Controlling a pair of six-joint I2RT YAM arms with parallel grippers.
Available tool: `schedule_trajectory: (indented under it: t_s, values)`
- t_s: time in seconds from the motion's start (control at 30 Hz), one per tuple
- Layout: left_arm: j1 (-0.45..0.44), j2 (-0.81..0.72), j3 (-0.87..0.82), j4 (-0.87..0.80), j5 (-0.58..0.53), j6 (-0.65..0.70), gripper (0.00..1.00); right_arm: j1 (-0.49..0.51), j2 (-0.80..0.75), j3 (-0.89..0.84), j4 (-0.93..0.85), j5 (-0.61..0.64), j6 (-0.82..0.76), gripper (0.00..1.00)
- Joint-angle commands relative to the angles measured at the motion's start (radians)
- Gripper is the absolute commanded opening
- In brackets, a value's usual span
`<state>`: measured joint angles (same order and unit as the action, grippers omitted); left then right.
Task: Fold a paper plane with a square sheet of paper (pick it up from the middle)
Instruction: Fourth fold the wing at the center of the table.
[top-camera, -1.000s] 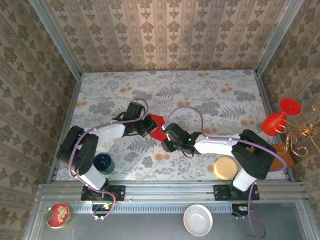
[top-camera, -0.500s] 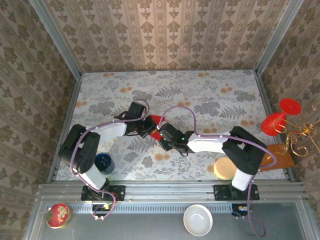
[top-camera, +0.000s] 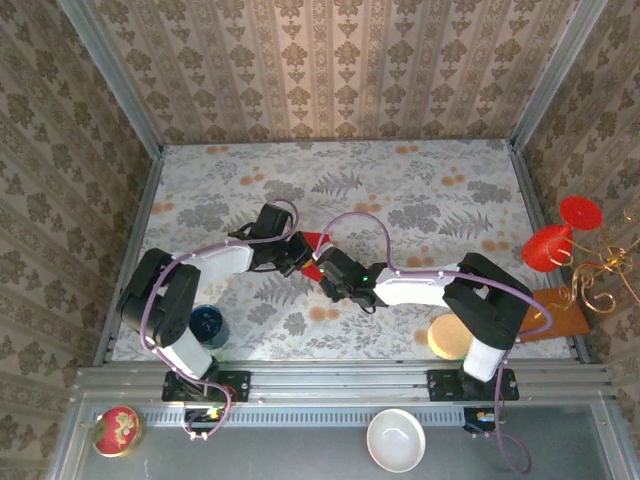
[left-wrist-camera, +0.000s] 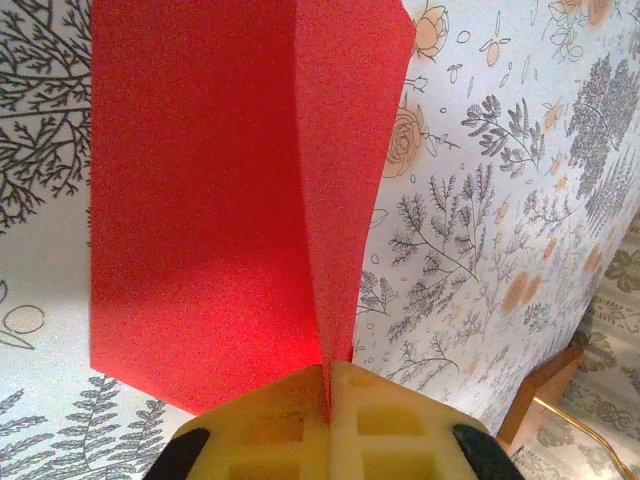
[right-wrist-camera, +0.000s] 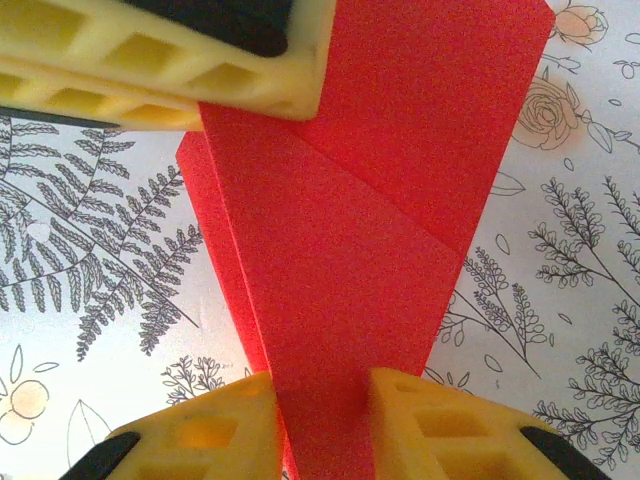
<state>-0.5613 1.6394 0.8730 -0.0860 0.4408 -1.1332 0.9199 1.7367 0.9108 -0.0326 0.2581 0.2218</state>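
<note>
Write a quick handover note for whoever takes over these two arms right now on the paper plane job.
Left gripper: shut on one end of the red paper, pinching a crease.
Right gripper: fingers flank the paper's narrow opposite end; unclear whether it is clamped.
Paper: held between the two grippers.
Done: partly folded, creases visible.
Left: the remaining folds; no finished plane yet.

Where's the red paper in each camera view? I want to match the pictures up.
Top external: paper mid-table, between the two grippers.
Left wrist: upper left, stretching up from the left gripper, which pinches it.
Right wrist: centre, stretching from the right gripper to the top right.
Shared landmark: the left gripper's yellow fingers, top left in the right wrist view.
</note>
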Motion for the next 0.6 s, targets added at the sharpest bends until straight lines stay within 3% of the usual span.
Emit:
schedule_trajectory:
  t_s: [0.0,0.3,0.57]
  values:
    - [-0.002,0.013,0.03,-0.046,-0.004,-0.007,0.04,0.007,0.026,-0.003,-0.01,0.045,-0.034,0.29]
    - [0.003,0.01,0.045,-0.066,-0.002,0.006,0.05,0.007,0.021,-0.01,-0.022,0.065,-0.041,0.24]
    - [0.023,-0.003,0.057,-0.097,-0.004,0.029,0.14,0.005,0.002,-0.027,-0.015,0.05,-0.039,0.1]
